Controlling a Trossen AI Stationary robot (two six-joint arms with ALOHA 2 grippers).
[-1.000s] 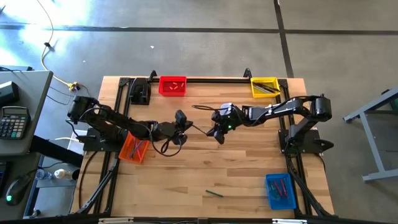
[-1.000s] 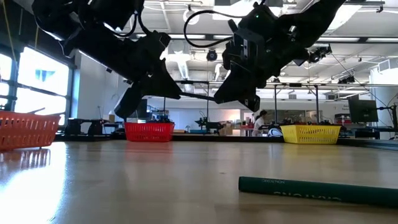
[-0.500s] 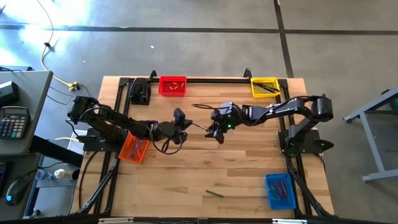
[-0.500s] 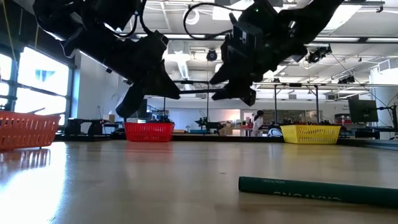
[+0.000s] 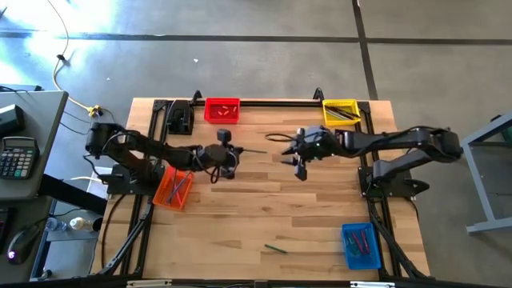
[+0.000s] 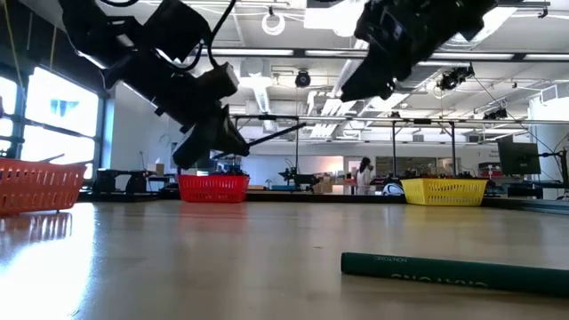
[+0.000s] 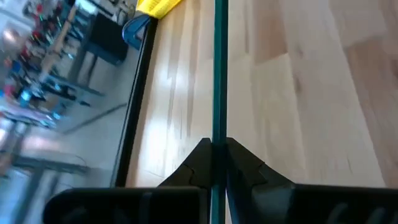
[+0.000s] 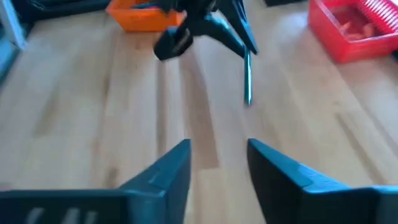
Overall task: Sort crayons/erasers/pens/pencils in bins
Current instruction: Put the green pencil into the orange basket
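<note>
A thin green pencil [image 7: 219, 62] sticks out from my left gripper [image 5: 230, 154], which is shut on it above the table's middle. The pencil [image 5: 254, 150] points toward the table's right. My right gripper [image 8: 217, 162] stands open to the right of the pencil's free end, higher up, with nothing between its fingers [image 5: 298, 164]. A second green pencil [image 5: 276, 249] lies flat on the table near the front edge. The red bin [image 5: 222, 110] and yellow bin [image 5: 340, 111] stand at the far edge. The orange bin [image 5: 172, 188] is at the left and the blue bin [image 5: 362, 246] at the near right. My left gripper pinches the pencil between its two fingertips [image 7: 217, 142], near the end that faces the left arm. The fingers come from the table's left and lie along the pencil. It is clear of the table, and its free end [image 6: 293, 129] slants a little upward.
The blue bin holds several sticks and the orange bin a few bluish-purple ones. A black frame [image 5: 264, 102] runs along the table's far and side edges. A dark block [image 5: 179, 118] sits beside the red bin. Bare wood lies between the arms and the front edge.
My right gripper has opened and let go of the pencil, then risen and drawn back toward the table's right. My left gripper has shut on the pencil, rolled, and shifted toward the far edge. The pencil now hangs from the left gripper alone.
</note>
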